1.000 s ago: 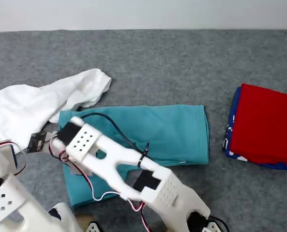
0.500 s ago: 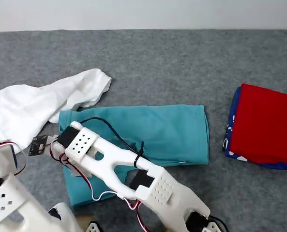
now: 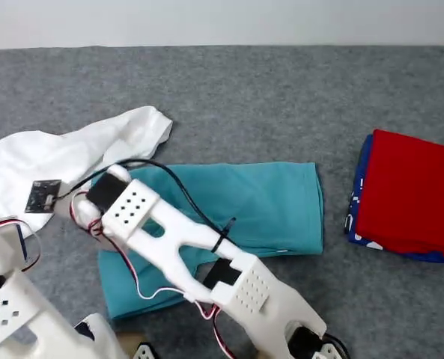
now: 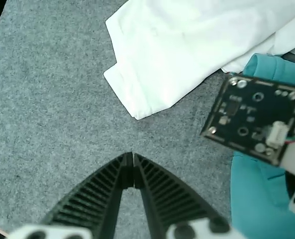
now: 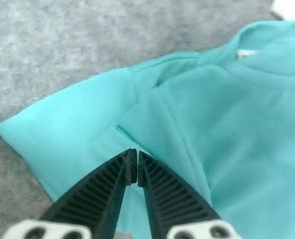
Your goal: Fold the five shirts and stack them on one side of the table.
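A teal shirt (image 3: 259, 202) lies partly folded in the middle of the grey mat. My right arm (image 3: 169, 239) stretches across it to its left end. In the right wrist view my right gripper (image 5: 133, 165) is shut, its tips meeting on a crease of the teal shirt (image 5: 227, 114) beside a sleeve. A crumpled white shirt (image 3: 57, 161) lies at the far left. My left gripper (image 4: 133, 164) is shut with nothing in it, hanging over bare mat short of the white shirt (image 4: 187, 45). A folded red shirt (image 3: 412, 191) rests on a folded blue one (image 3: 359, 198) at the right edge.
The right arm's camera board (image 4: 254, 117) hangs close to my left gripper, over the edge of the white shirt. The grey mat (image 3: 281, 105) covers the table up to the back wall. Bare mat separates the teal shirt from the stack.
My right arm has swung up and to the left, and its camera board now hangs over the white shirt. The teal shirt's lower left edge shifted slightly. The left arm kept still.
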You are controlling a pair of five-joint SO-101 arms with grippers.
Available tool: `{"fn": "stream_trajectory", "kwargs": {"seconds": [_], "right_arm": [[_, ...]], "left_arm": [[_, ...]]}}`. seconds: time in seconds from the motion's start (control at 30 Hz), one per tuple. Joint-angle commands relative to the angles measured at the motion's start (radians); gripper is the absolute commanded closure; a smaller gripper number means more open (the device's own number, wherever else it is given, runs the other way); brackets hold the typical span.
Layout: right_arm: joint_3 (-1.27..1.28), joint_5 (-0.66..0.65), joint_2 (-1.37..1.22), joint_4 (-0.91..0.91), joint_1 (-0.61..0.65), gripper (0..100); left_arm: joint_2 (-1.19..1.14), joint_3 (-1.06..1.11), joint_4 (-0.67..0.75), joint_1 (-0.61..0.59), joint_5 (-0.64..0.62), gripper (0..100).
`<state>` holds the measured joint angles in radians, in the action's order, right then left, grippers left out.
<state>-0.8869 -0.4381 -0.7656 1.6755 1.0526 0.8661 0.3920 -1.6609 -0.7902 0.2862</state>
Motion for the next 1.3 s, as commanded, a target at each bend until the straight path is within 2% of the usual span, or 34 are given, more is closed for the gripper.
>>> {"fn": "stream_trajectory", "kwargs": {"seconds": [0.0, 0.13, 0.6, 0.83, 1.0, 1.27], "right_arm": [[-0.055, -0.008, -0.001, 0.062, -0.016, 92.3], [-0.055, -0.002, -0.041, 0.108, 0.013, 82.5], [-0.057, -0.005, -0.183, 0.041, 0.059, 83.1], [-0.057, -0.009, -0.211, 0.025, 0.059, 99.3], [-0.100, -0.025, -0.179, 0.045, 0.059, 98.9], [-0.310, -0.017, -0.170, 0.101, 0.042, 98.9]], "left_arm": [[-0.003, -0.002, 0.023, -0.003, -0.003, 100], [-0.003, -0.002, 0.023, -0.003, -0.003, 100], [-0.003, -0.002, 0.023, -0.003, -0.008, 100], [-0.003, -0.002, 0.021, -0.003, -0.008, 100], [-0.005, -0.002, 0.023, -0.003, -0.008, 100], [-0.005, -0.002, 0.023, -0.003, -0.008, 100]]}}
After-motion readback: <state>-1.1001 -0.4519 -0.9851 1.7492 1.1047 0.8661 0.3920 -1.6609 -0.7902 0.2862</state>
